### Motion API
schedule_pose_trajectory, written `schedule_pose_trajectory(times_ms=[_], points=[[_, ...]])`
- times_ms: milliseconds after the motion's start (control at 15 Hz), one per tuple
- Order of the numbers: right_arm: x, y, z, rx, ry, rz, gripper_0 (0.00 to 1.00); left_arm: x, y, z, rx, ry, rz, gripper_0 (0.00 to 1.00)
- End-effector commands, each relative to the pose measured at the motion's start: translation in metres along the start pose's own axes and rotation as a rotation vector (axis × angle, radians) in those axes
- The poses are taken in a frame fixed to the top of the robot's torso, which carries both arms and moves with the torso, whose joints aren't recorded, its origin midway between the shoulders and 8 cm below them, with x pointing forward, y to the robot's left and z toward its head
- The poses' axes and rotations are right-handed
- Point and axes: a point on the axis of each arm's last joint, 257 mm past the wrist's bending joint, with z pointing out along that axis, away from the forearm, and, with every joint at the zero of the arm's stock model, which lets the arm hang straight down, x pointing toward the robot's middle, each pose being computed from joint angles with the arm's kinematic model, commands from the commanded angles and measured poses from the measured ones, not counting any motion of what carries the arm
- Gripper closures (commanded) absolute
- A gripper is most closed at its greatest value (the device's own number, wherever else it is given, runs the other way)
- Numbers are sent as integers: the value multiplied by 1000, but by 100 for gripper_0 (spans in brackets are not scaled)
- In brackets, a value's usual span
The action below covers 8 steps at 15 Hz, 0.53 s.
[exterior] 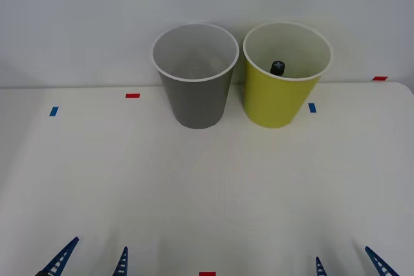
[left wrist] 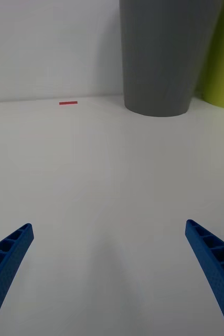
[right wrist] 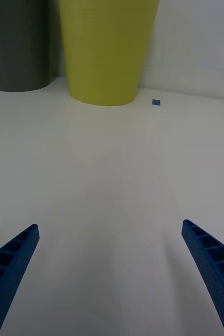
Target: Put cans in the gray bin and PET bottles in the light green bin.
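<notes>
Two bins stand side by side at the table's (exterior: 97, 179) far edge: the gray bin (exterior: 197, 101) and, on its right, the light green bin (exterior: 275, 101), nearly touching. From my remote seat I see a black cap (exterior: 277, 67) poking up inside the green one, which I take to be the PET bottle already dropped in. I see no cans on the table, so I judge the sorting done or waiting on new items. My left gripper (exterior: 90, 262) and right gripper (exterior: 349, 263) hover at the near edge, fingers spread apart and holding nothing. Red tape (exterior: 132, 95) and blue tape (exterior: 312, 107) mark the surface; nothing blocks a reach toward either bin.
</notes>
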Motion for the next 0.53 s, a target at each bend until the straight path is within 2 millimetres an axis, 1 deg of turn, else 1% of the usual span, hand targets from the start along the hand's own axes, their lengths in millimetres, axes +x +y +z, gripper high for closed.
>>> schedule_pose_trajectory(times_ms=[67,533], points=[[0,0,0,0,0,0,5,0,0,0,0,0,0,0],[0,0,0,0,0,0,5,0,0,0,0,0,0,0]])
